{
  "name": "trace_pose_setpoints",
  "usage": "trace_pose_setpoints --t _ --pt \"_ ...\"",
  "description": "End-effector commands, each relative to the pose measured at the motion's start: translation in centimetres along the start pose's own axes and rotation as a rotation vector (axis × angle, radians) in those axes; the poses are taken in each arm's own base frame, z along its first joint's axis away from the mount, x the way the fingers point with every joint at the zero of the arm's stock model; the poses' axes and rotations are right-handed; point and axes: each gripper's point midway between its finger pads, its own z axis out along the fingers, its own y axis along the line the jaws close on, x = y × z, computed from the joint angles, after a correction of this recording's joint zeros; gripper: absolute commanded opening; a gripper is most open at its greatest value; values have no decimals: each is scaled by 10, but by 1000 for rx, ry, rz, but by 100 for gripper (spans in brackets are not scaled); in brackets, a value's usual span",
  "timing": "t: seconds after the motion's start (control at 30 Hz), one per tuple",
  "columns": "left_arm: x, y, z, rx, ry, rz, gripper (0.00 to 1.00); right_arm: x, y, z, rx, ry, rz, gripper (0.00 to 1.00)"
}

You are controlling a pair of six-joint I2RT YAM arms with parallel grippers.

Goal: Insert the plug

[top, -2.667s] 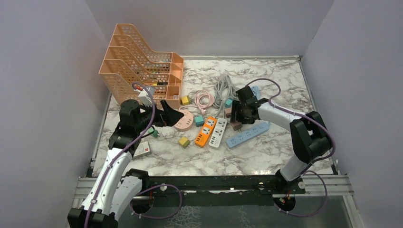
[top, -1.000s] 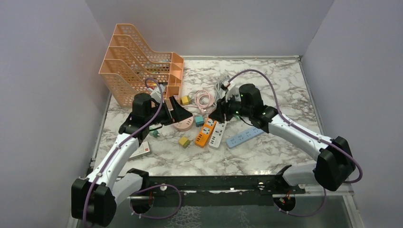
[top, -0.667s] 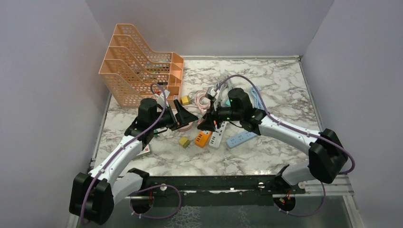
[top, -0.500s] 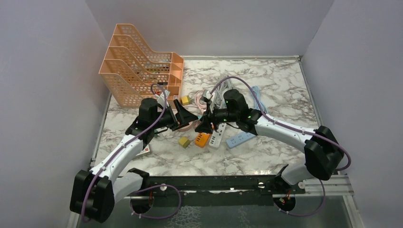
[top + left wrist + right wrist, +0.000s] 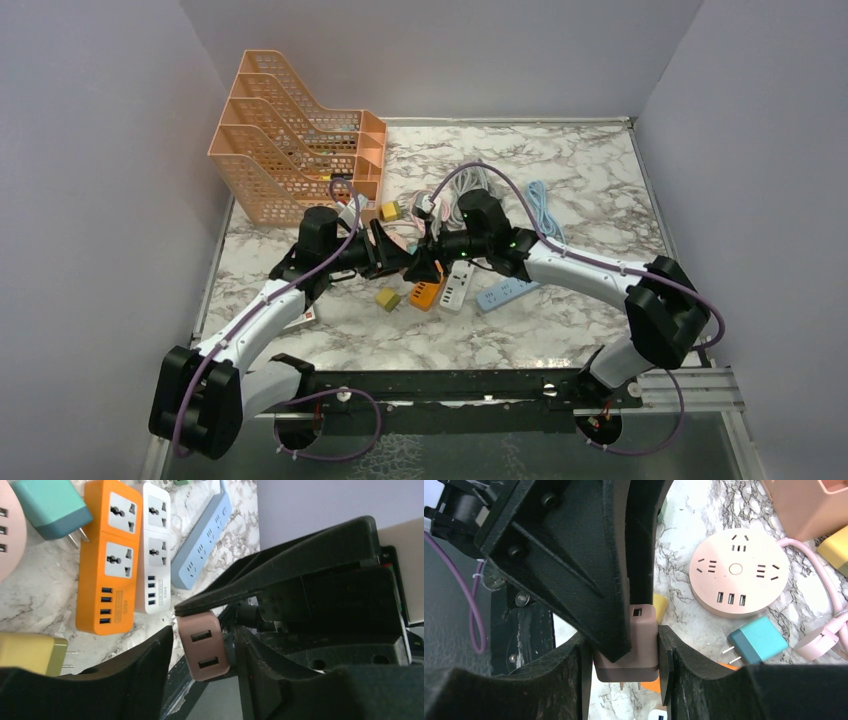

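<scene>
The plug (image 5: 626, 645) is a mauve charger block with two USB slots (image 5: 202, 647). It hangs above the table with its two prongs pointing down. My right gripper (image 5: 624, 640) is shut on two of its sides. My left gripper (image 5: 204, 632) has come in crosswise, and its fingers (image 5: 140, 675) are closing on the plug's other two sides. In the top view the two grippers (image 5: 405, 262) (image 5: 427, 266) meet nose to nose and hide the plug. An orange power strip (image 5: 107, 555) lies just below and beyond it.
Beside the orange strip (image 5: 428, 292) lie a white strip (image 5: 458, 285) and a blue strip (image 5: 507, 290). A round pink socket hub (image 5: 736, 572), a teal plug (image 5: 759, 640) and a yellow plug (image 5: 388, 298) lie nearby. An orange file rack (image 5: 300, 130) stands back left, with coiled cables (image 5: 470, 185) to its right.
The right arm carried the plug leftward to the left gripper. The left jaws, wide apart a second ago, are closing in around the plug.
</scene>
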Motion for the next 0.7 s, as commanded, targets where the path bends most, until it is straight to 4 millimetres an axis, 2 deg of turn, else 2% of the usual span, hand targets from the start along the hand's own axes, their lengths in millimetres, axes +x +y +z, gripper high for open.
trace_pose_setpoints --t 0.0,0.13,0.2,0.33,0.4,0.53,0.67 --pt "15 -12 -6 65 78 42 49 -22 0 8 -13 -51 -48 24" --pt "19 -13 -9 63 101 71 52 -23 1 11 -21 -62 -38 25" --pt "19 -13 -10 55 103 80 50 -24 1 11 -25 -67 -34 27" --pt "15 -7 -10 15 76 99 28 -22 -3 12 4 -68 -13 35" --pt "9 1 -11 -44 42 118 23 -23 -7 9 40 -76 1 45" --pt "-11 23 -18 -207 -75 166 21 -28 -15 -2 136 -110 45 65" --pt "-35 55 -35 -429 -216 175 21 -24 -39 -21 343 -148 172 70"
